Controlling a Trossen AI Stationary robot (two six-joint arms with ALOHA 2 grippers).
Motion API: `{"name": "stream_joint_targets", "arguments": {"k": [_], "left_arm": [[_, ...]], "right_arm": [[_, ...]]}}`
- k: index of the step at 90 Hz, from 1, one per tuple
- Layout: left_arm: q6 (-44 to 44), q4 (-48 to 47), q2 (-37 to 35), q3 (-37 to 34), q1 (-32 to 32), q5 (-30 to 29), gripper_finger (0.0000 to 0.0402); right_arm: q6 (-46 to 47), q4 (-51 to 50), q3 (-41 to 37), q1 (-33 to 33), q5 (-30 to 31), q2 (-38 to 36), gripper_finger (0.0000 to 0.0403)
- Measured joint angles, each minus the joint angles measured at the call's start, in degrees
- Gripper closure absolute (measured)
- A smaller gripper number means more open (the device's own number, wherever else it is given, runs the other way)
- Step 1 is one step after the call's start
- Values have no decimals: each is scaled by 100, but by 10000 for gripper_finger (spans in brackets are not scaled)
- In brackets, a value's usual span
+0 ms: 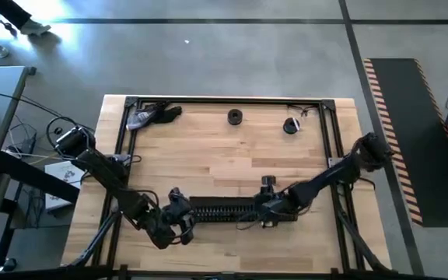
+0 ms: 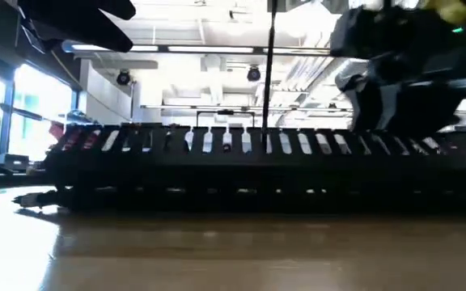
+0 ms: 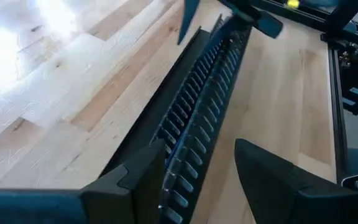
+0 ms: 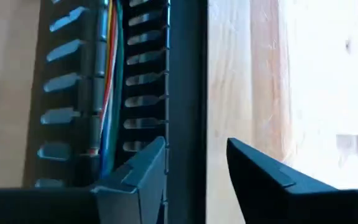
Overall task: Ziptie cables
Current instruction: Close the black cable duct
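A wooden worktable point(image 1: 232, 155) seen from above, with two dark robot arms reaching in to the opposite ends of a long black slotted cable channel point(image 1: 236, 209) that lies along the near edge. The left gripper point(image 3: 194, 165) sits at the channel's left end; its wrist camera shows the two dark fingers point(image 3: 272, 171) spread apart, one lying over the channel's side wall and the other over bare wood just beside the channel, with nothing pinched between them. The right gripper point(image 4: 194, 162) is at the channel's right end, also spread open; one finger point(image 4: 138, 168) overlaps the slotted wall and the other hangs over the wood alongside, and whether either finger touches the channel cannot be told. The cables point(image 4: 106, 87), a thin bundle of orange, white, green and blue wires, run lengthwise down the inside of the channel, just beside the right gripper's inner finger and not held by it. From table height the channel's row of upright teeth stretches across the view, with the bulk of one arm above its end. At the far edge of the table, well away from both grippers, lie a small black ring point(image 1: 234, 117), a round black object point(image 1: 291, 125) and a grey and black tool point(image 1: 148, 116).
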Motion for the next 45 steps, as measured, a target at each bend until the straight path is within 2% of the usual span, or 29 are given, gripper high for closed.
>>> {"name": "stream_joint_targets", "arguments": {"k": [10, 22, 33, 45], "left_arm": [[5, 4, 0, 0, 0, -1, 226], [4, -1, 0, 0, 0, -10, 226], [58, 8, 0, 0, 14, -12, 226], [140, 17, 0, 0, 40, -10, 226]], "right_arm": [[-64, 324, 0, -168, -553, 2, 247], [-101, 550, 0, -53, -948, 1, 247], [-118, 655, 0, 103, -878, -110, 247], [-76, 423, 0, 76, -439, -482, 247]]}}
